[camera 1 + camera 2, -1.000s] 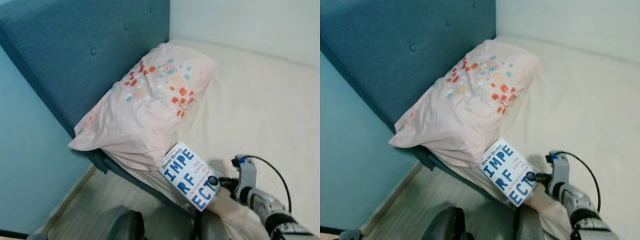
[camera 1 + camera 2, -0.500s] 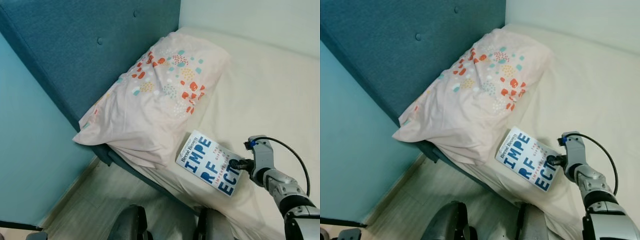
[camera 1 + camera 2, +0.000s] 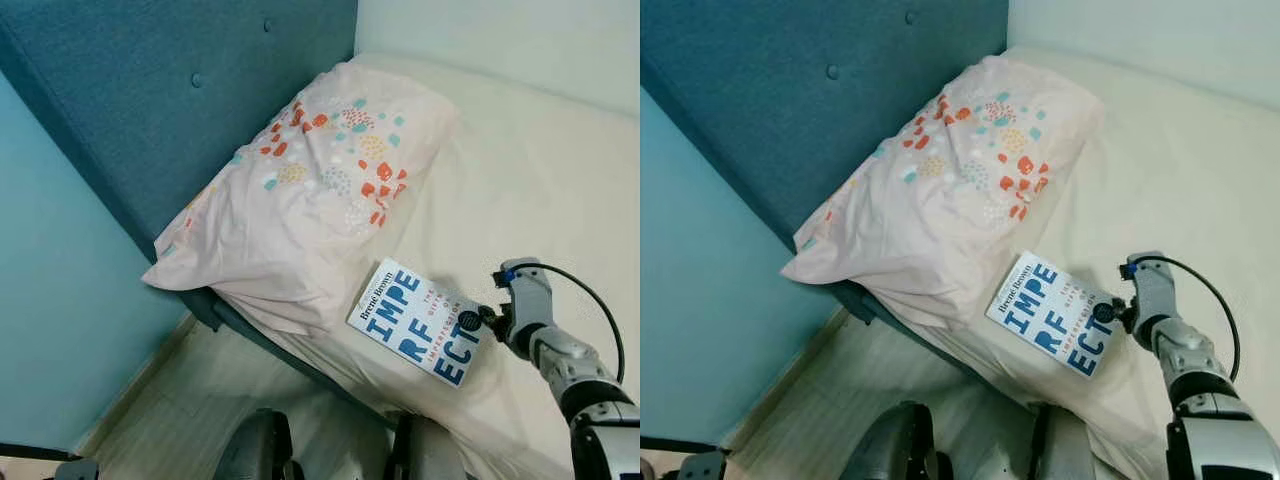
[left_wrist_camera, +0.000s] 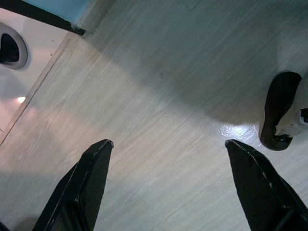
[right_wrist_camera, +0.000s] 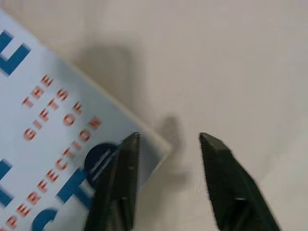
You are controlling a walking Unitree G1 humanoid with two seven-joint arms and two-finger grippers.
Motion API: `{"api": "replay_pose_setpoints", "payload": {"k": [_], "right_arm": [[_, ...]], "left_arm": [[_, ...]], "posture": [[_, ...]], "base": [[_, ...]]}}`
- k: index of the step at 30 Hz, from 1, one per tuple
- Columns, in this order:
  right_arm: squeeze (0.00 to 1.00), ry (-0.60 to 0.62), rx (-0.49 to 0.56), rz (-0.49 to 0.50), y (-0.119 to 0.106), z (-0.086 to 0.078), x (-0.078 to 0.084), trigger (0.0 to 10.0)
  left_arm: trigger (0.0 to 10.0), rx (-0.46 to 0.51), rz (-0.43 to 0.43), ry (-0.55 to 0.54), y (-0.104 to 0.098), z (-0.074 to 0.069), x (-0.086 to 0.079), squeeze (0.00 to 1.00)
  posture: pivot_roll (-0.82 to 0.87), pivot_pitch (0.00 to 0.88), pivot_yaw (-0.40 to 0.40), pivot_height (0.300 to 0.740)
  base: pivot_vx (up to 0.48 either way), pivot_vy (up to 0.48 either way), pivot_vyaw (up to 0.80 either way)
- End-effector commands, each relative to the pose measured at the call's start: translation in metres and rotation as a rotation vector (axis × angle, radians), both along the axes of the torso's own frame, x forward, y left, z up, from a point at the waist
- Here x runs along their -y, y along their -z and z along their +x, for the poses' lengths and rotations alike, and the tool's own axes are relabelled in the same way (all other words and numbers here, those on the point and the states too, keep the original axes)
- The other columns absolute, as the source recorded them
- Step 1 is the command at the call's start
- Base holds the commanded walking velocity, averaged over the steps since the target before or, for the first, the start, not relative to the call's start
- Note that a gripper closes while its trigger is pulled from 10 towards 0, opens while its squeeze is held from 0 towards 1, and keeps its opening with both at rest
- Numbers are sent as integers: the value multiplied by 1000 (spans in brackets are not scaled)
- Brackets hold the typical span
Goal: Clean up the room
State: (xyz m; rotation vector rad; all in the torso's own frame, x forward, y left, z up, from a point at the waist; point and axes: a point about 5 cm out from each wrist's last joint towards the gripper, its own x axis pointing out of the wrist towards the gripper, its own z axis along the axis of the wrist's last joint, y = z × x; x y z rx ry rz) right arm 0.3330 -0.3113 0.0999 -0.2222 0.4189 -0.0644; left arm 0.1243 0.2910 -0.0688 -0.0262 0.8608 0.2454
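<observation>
The book [image 3: 420,322] lies flat on the bed [image 3: 540,190], just below the pillow [image 3: 310,190] and near the bed's edge. The right pincer [image 5: 168,180] sits at the book's far corner from the pillow, fingers [image 5: 118,178] parted narrowly, one over that corner, holding nothing. The left pincer [image 4: 168,183] hangs wide apart over the floor [image 4: 159,96].

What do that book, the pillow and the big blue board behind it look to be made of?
The book looks like a paperback with a smooth, slightly glossy printed cover. The pillow looks like soft matte cotton, creased, with coloured dots. The headboard seems padded in woven teal fabric, with button tufts.
</observation>
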Motion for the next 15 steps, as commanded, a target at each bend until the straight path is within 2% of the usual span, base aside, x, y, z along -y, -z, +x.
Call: {"api": "replay_pose_setpoints", "payload": {"k": [1,5,7,10,11,12,14,15], "right_arm": [[1000,48,33,-33,-6,-2,11,10000],[1000,81,98,-43,-18,0,18,10000],[1000,128,165,-17,-26,0,24,10000],[1000,156,190,-8,-29,-1,27,10000],[922,208,223,40,-29,-4,31,10000],[0,252,236,122,-19,-9,31,10000],[0,252,236,122,-19,-9,31,10000],[0,259,227,226,0,-17,22,10000]], "left_arm": [[10000,-53,-21,-17,8,-12,6,0],[10000,-53,-26,-16,9,-6,10,0],[10000,-44,-35,-25,9,1,14,0],[10000,-39,-38,-28,9,4,15,0],[10000,-29,-45,-33,8,10,17,0],[10000,-6,-48,-37,6,19,19,0],[10000,-6,-48,-37,6,19,19,0],[10000,28,-39,-43,1,32,20,0]], "posture": [[185,281,43,625],[173,256,37,625],[155,212,17,625],[155,212,17,625],[141,187,5,625],[116,150,-5,625],[116,150,-5,625],[102,130,-9,630]], "base": [[0,0,0],[0,0,0],[0,0,0],[0,0,0],[0,0,0],[0,0,0],[0,0,0],[0,0,0]]}}
